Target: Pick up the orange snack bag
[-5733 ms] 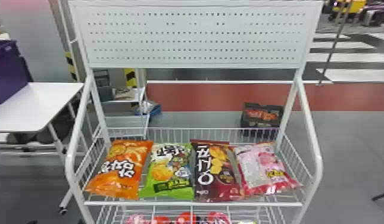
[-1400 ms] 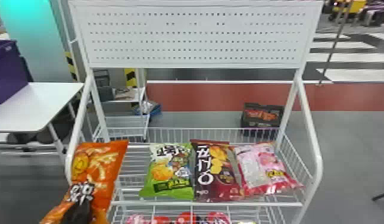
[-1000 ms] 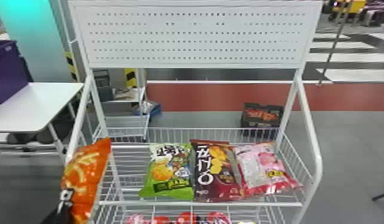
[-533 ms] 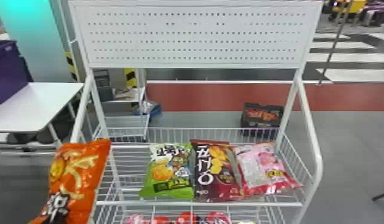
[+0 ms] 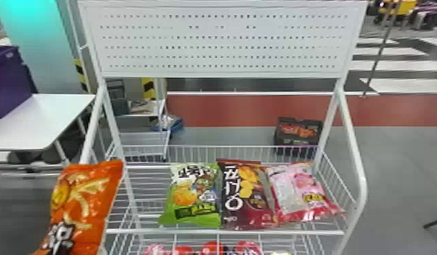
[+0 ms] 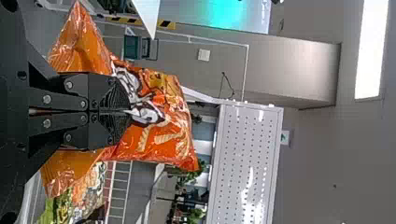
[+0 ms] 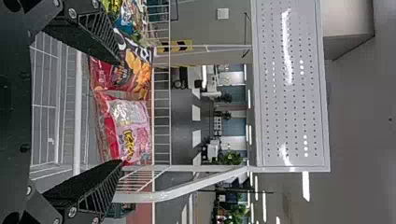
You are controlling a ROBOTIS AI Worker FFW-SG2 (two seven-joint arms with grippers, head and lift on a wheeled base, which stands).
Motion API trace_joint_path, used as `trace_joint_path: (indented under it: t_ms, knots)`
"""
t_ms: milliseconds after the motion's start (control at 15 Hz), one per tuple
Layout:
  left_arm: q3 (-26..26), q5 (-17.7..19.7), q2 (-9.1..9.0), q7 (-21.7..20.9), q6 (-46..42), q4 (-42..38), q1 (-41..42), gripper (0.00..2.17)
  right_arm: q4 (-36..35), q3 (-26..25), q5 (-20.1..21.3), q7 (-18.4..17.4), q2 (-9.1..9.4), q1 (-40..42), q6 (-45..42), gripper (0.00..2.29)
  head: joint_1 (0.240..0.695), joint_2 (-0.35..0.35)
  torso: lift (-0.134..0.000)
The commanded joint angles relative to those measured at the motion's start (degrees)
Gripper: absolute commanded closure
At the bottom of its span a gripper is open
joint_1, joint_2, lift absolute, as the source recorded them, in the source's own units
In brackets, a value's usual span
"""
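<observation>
Orange bag in left pincer, off the shelf

Orange snack bag (image 5: 88, 200): lower left of the head frame, held up by the left pincer (image 6: 128, 112). That pincer is pinched closed, fingers together on a gathered fold of the printed front, film bulging out on both sides. Presumably gripped there because a soft, puffy bag gives flat fingers little else to bite on. Held out at the side, likely to keep it off its neighbours. Might be clear of the rack's left post; depth is hard to call from the head view.

Bag orientation: roughly upright, leaning. Long axis runs lower left to upper right, top end up and tipped right, printed face toward the head camera.

Next out: bare wire at the left of the white basket (image 5: 153, 232), then green bag (image 5: 193, 203), dark red bag (image 5: 244, 196) and pink bag (image 5: 300, 193) in a row, centre to right, faces up. Probably set that way for display. More packs (image 5: 212, 249) on the tier below, bottom edge of frame.

Right pincer (image 7: 120, 112): fingers wide apart, nothing between them, in front of the rack. Not needed for this pick, I'd say. Pick looks basically done; just keep the squeeze steady.
</observation>
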Motion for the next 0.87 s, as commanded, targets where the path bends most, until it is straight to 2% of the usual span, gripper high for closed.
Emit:
trace_joint_path:
  t_ms: [0, 800]
  knots:
    - [0.1, 0.0, 0.0, 0.0, 0.0, 0.1, 0.1, 1.38, 0.0, 0.0, 0.0, 0.0, -0.01, 0.1, 0.0, 0.14, 0.499, 0.0, 0.0]
    - [0.0, 0.0, -0.09, -0.4, -0.4, 0.5, 0.0, 1.38, -0.3, -0.1, -0.1, 0.0, -0.18, 0.2, 0.0, 0.14, 0.499, 0.0, 0.0]
